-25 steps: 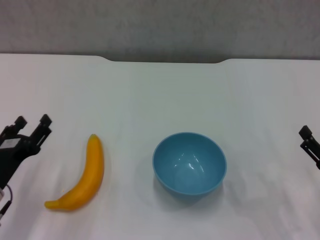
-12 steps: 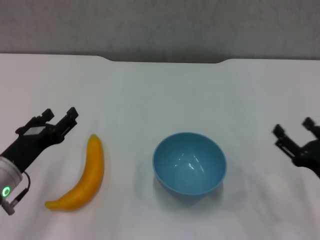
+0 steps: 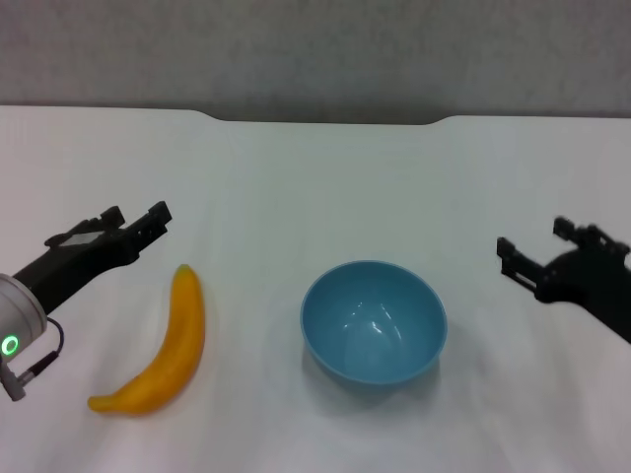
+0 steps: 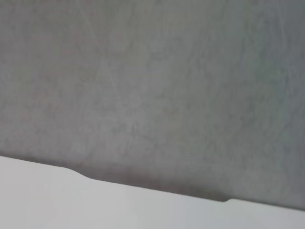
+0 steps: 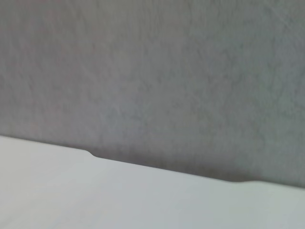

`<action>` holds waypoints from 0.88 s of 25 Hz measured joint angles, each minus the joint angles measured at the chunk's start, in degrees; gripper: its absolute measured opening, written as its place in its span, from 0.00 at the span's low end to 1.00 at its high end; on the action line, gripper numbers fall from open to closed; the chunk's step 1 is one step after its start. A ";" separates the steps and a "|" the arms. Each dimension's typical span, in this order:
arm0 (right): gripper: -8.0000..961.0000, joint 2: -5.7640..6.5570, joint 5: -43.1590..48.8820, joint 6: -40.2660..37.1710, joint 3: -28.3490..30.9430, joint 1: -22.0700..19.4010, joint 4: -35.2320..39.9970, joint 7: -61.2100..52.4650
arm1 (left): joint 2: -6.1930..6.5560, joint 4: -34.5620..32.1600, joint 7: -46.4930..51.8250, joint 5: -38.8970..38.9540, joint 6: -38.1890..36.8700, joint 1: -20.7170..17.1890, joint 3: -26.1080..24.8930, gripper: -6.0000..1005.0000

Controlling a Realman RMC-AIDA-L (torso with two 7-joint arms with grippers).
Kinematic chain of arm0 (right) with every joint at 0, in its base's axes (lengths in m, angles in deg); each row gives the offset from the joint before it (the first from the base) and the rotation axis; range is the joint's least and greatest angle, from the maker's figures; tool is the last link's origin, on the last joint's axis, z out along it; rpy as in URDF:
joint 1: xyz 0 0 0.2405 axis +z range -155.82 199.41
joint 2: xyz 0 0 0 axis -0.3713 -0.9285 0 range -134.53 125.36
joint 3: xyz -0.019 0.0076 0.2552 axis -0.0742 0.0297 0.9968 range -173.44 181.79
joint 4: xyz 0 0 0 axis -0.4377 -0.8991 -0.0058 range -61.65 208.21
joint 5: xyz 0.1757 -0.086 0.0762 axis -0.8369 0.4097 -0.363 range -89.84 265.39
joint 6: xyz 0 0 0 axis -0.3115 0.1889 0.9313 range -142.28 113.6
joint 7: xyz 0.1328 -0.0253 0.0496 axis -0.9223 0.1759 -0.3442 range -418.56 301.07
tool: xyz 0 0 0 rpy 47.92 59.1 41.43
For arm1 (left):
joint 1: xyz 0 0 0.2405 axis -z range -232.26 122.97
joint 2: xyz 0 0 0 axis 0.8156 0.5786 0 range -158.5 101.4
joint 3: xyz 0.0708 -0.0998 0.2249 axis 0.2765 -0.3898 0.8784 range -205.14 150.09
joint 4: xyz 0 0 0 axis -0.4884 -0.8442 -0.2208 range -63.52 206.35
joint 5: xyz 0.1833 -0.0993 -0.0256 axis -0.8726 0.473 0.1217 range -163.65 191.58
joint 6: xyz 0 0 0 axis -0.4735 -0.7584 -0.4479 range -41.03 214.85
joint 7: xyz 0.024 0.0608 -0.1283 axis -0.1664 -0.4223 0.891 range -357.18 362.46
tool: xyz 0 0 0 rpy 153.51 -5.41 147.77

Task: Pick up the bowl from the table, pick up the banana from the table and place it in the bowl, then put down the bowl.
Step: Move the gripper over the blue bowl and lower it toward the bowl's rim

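Note:
A glossy light-blue bowl [image 3: 374,322] stands upright and empty on the white table [image 3: 315,187], near the middle front in the head view. A curved yellow-orange banana [image 3: 163,348] lies on the table to the bowl's left. My left gripper [image 3: 136,218] is open and empty, hovering just left of and beyond the banana's far end. My right gripper [image 3: 537,246] is open and empty, to the right of the bowl. Both wrist views show only the table's far edge [image 4: 152,188] and the grey wall; no fingers, bowl or banana appear there.
The table's far edge has a shallow notch [image 3: 325,120], also seen in the right wrist view [image 5: 162,167]. A grey wall [image 3: 315,49] stands behind the table.
Both arms have come in from the sides toward the middle. The left gripper moved right and away toward the banana's far end; the right gripper moved left toward the bowl. Bowl and banana have not moved.

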 joint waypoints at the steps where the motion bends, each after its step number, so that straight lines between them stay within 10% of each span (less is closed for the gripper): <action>1: 0.87 -0.03 4.35 -3.24 -0.33 -0.36 -2.73 -3.42 | -0.46 0.91 3.01 -5.04 -0.31 -0.26 -1.05 0.73; 11: 0.85 2.80 28.52 -9.11 0.37 2.21 -9.13 -34.63 | -1.60 1.59 15.48 -22.94 -2.55 1.07 -3.66 0.73; 16: 0.85 4.93 43.44 1.70 4.48 8.38 -3.21 -57.41 | -1.57 1.69 19.94 -28.56 -2.95 1.92 -4.55 0.73; 19: 0.85 3.68 58.88 13.17 10.40 13.34 1.21 -71.97 | -1.58 1.75 20.79 -29.77 -2.96 2.12 -4.66 0.73; 22: 0.85 -1.15 83.68 24.06 17.04 17.88 1.68 -86.32 | -1.61 1.75 20.84 -30.08 -2.97 2.30 -4.46 0.73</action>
